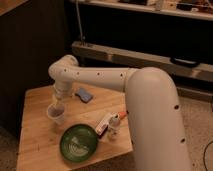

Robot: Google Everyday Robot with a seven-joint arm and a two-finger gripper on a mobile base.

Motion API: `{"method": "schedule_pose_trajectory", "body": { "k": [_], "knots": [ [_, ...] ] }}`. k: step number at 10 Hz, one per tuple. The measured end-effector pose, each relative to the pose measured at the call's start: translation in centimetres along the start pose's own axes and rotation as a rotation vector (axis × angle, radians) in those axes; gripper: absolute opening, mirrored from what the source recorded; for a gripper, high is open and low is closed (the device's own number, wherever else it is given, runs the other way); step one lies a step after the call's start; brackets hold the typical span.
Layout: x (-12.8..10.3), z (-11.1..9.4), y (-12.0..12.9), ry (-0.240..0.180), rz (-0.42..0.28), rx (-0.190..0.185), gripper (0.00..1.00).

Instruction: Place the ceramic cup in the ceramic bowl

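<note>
Gripper [59,103]: at the ceramic cup's rim; spread or pinching, unclear.
Ceramic cup [56,115]: upright, toward the wooden tabletop's [35,131] left edge.
Ceramic bowl [78,141]: near the front edge, close beside the cup.

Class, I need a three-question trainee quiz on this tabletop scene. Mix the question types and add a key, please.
1. True or false: the ceramic cup already sits inside the ceramic bowl.
2. Where is the gripper? A) down at the cup, B) over the bowl, C) out of view.
3. Fill in: the bowl's colour is ____.
Key: 1 false; 2 A; 3 green.
</note>
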Motion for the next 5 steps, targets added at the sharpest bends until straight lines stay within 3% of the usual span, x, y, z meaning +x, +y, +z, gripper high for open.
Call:
{"method": "schedule_pose_trajectory", "body": {
  "k": [2,5],
  "knots": [
    [0.3,1.5,-0.2,-0.021,-0.001,-0.001,0.58],
    [0.1,3.2,0.1,-0.032,-0.006,0.032,0.3]
  ]
}}
